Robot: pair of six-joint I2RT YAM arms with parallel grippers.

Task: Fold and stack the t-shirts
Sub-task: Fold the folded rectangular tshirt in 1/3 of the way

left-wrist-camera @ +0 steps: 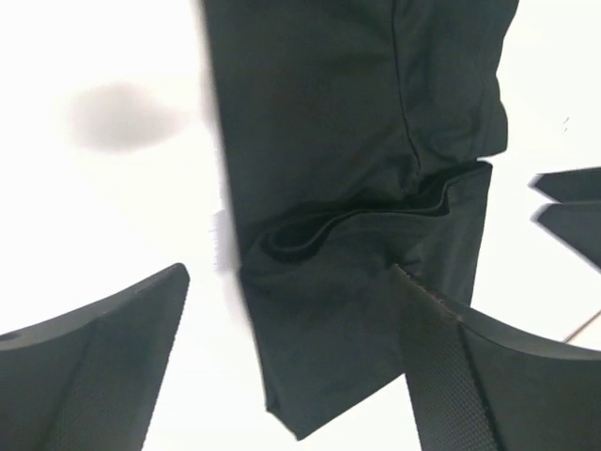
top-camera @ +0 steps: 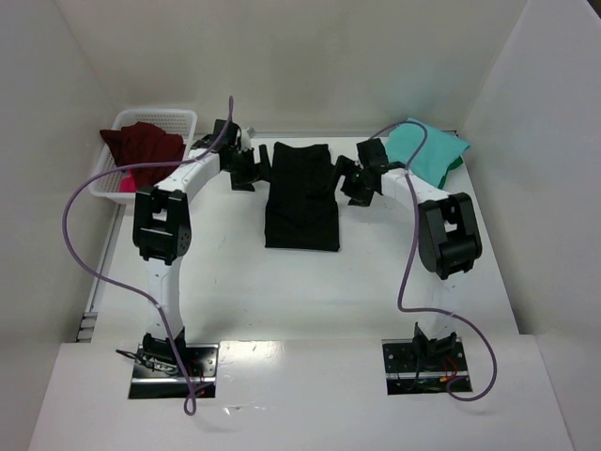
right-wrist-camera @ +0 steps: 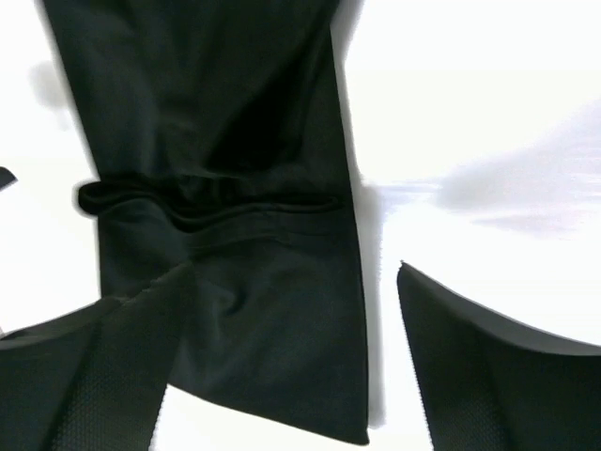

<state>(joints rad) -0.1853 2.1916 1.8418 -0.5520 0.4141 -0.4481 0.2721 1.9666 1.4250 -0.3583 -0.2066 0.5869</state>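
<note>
**Top view.** The black t-shirt (top-camera: 300,193) is laid flat at the middle of the surface (top-camera: 310,291), folded into a narrow strip. A cross-fold ridge in the cloth is seen in both wrist views.

The left end effector (top-camera: 246,169) and the right end effector (top-camera: 359,180) are stationed beside the far half of the strip, one at each long edge, so that the cloth is flanked evenly.

**Wrist views.** Both end effectors are shown spread wide, with nothing pinched. In each view the fingers (left-wrist-camera: 103,366) are parted: one is seen in front of the cloth's margin, the other over bare surface. This stance is judged to suit a paired grasp of the two edges, by which the strip could be lifted and folded without skewing.

**Periphery.** The teal t-shirt (top-camera: 427,150) is kept at the far right corner, well apart from the working area and seemingly already folded; it is judged to mark the stacking place. The maroon t-shirt (top-camera: 141,143) and the pink t-shirt (top-camera: 124,185) are contained in the white basket (top-camera: 160,114) at the far left, apparently awaiting folding.
</note>
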